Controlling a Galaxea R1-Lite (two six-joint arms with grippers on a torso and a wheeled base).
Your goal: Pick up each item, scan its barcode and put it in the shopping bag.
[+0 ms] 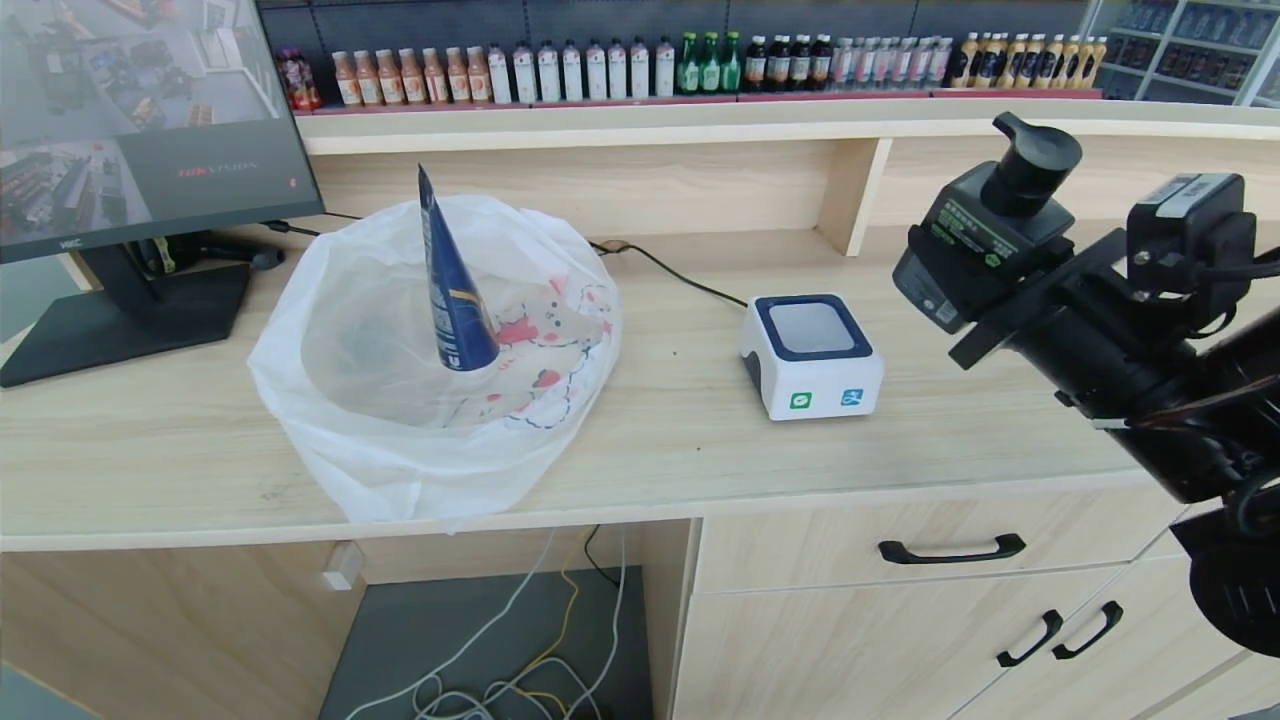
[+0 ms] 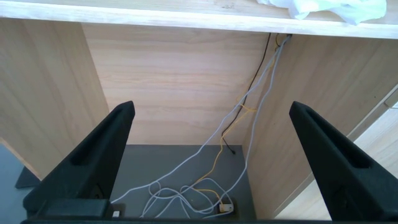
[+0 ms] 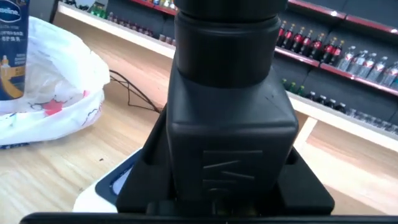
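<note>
A black bottle [image 1: 975, 245] with a black spout cap is held tilted in the air by my right gripper [image 1: 1030, 290], to the right of and above the white barcode scanner [image 1: 812, 355]. From the right wrist the bottle [image 3: 227, 112] looms close, with the scanner [image 3: 109, 186] below it. The white plastic shopping bag [image 1: 400, 420] lies open on the counter's left part, and a blue tube [image 1: 452, 285] stands upright inside it. My left gripper [image 2: 212, 112] is open and holds nothing, hanging below the counter in front of the knee space.
A monitor [image 1: 130, 120] stands at the counter's far left. Drink bottles [image 1: 700, 65] line the shelf behind. Drawers with black handles [image 1: 950, 550] sit under the counter on the right. Loose cables [image 2: 205, 180] hang in the opening underneath. A cable [image 1: 670, 270] runs to the scanner.
</note>
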